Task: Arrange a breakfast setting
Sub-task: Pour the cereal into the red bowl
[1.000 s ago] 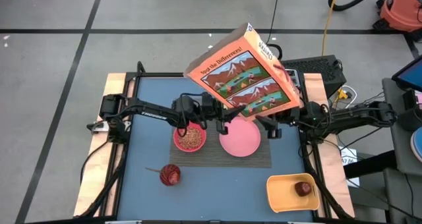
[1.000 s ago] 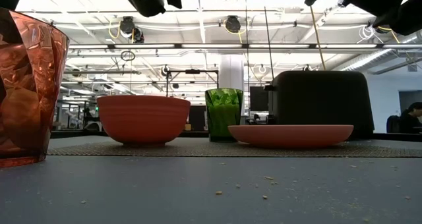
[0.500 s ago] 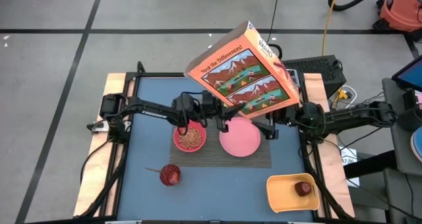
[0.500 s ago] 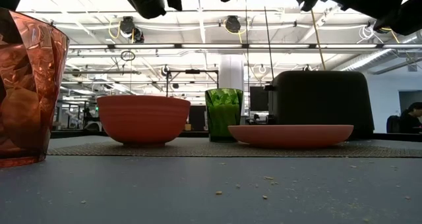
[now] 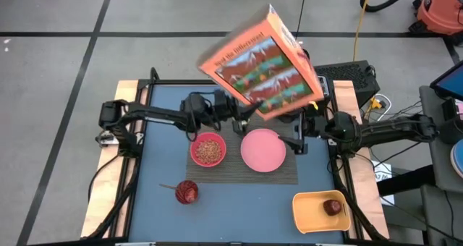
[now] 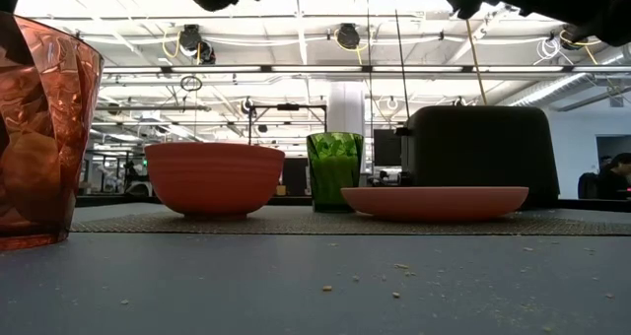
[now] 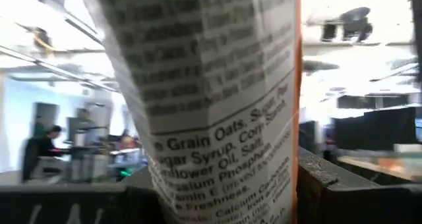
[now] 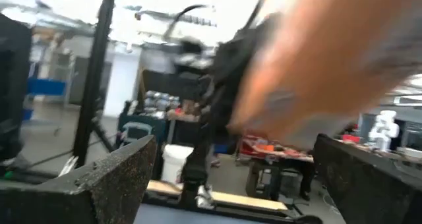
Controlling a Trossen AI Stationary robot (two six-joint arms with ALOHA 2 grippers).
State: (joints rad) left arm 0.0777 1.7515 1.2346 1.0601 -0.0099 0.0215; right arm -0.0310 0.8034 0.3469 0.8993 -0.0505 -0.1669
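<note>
The Cheerios cereal box [image 5: 264,64] hangs high over the table's far middle, tilted, its picture side up. My left gripper [image 5: 237,110] is shut on its lower end. My right gripper [image 5: 295,139] is open and empty beside the pink plate [image 5: 262,150]; the box shows blurred ahead of it [image 8: 310,59]. The pink-red bowl [image 5: 207,151], holding cereal, and the plate rest on the dark striped placemat [image 5: 249,175]. The small red apple [image 5: 333,206] lies in the orange tray [image 5: 312,211]. A wooden handle [image 5: 168,187] sticks out beside a red cup [image 5: 187,192]. No toast shows. My left gripper pinches the box between its two fingers [image 7: 330,184], one on each broad face, with the narrow printed side panel [image 7: 224,151] facing the wrist. The hold is near the box's lower end. The box is lifted clear of the table and tilted.
The black toaster [image 5: 347,76] stands at the far right, behind the plate in the low view [image 6: 478,148]. A green cup [image 6: 334,170] stands on the far end of the placemat, hidden under the box in the high view. The table's near left and far left parts show bare blue mat.
My left gripper has gone up and toward the table's far edge with the cereal box. The box has risen, turned a little, and drawn away from my right gripper, which has stayed beside the plate.
</note>
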